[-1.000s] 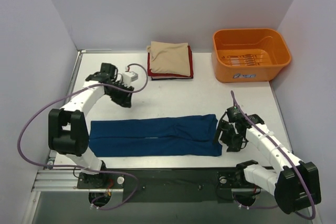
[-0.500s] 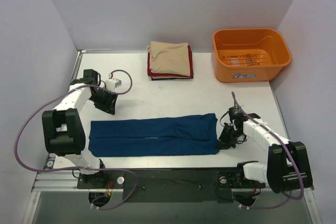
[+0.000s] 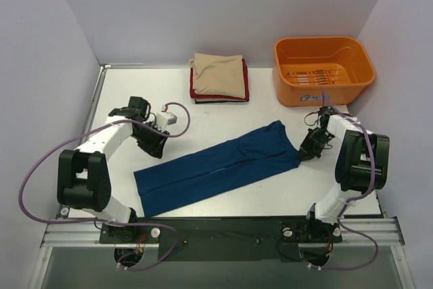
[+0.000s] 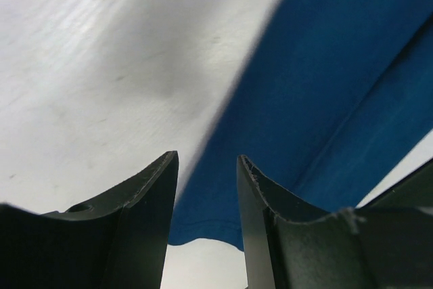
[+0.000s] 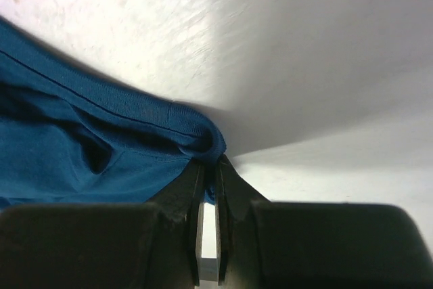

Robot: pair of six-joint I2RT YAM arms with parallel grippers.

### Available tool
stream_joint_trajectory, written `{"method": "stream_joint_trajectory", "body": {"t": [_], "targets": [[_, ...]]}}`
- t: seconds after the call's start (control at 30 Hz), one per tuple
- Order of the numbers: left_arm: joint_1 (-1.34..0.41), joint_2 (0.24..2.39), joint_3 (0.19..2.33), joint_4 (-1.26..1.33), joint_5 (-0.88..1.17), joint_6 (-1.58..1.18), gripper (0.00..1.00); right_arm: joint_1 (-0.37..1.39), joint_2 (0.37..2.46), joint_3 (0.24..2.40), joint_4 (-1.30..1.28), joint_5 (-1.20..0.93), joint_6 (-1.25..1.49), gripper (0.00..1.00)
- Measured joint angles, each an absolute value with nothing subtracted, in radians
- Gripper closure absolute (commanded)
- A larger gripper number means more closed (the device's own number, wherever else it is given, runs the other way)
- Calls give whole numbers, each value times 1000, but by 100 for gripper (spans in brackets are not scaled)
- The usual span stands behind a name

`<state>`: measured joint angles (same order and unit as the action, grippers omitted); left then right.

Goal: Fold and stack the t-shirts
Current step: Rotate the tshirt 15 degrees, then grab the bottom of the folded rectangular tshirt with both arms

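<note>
From where I stand the job is partly done. A stack of folded shirts (image 3: 218,78) sits at twelve o'clock on the table (image 3: 270,120), beige on top of red with a dark edge showing beneath, and the orange tub (image 3: 325,42) stands at two o'clock. The dark blue shirt (image 3: 220,167) lies in the middle as a long narrow band, its sides already folded in, slanting from seven o'clock up toward two. The right gripper (image 3: 304,153) has its jaws clamped on the hem at the two o'clock end. The left gripper (image 3: 154,150) hovers at the band's ten o'clock edge with its jaws parted and nothing between them. I'd judge what is left is to fold the band crosswise into a square and set it on the pile.
</note>
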<state>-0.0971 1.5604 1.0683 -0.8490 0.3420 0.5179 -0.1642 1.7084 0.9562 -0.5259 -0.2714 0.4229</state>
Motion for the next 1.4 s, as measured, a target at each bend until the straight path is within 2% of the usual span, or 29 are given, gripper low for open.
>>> {"method": "stream_joint_trajectory", "body": {"t": [0.17,0.37,0.4,0.43,0.47,0.5,0.57,0.77,0.97,1.07,1.2,1.27,1.4], "targets": [[-232,1522,1029,-862,358,502,50,-205,1740,1011,-550,-236,398,100],[-231,1518,1030,-865,365,473,50,-270,1780,1114,-573,-150,368,99],[-230,1519,1030,-865,365,471,50,-276,1790,1136,-577,-135,360,93],[-229,1520,1030,-865,364,470,50,-282,1801,1159,-583,-121,354,78],[-228,1521,1030,-865,363,467,50,-285,1812,1179,-588,-108,348,70],[-226,1523,1030,-865,361,466,50,-286,1823,1196,-591,-97,345,56],[-224,1529,1030,-865,355,464,50,-286,1831,1210,-596,-78,343,48],[-192,1546,1015,-868,349,457,50,-289,1743,1187,-624,-41,364,41],[-173,1549,1000,-876,360,457,49,-235,1404,1142,-626,80,394,40],[-162,1562,999,-876,371,459,49,-8,1221,1110,-592,153,392,41],[-141,1592,999,-888,391,482,49,544,1106,1010,-466,160,365,46],[-147,1614,999,-910,412,511,49,785,1145,972,-402,141,341,46],[-167,1649,999,-952,446,569,49,1112,1353,1002,-300,84,242,46]]}}
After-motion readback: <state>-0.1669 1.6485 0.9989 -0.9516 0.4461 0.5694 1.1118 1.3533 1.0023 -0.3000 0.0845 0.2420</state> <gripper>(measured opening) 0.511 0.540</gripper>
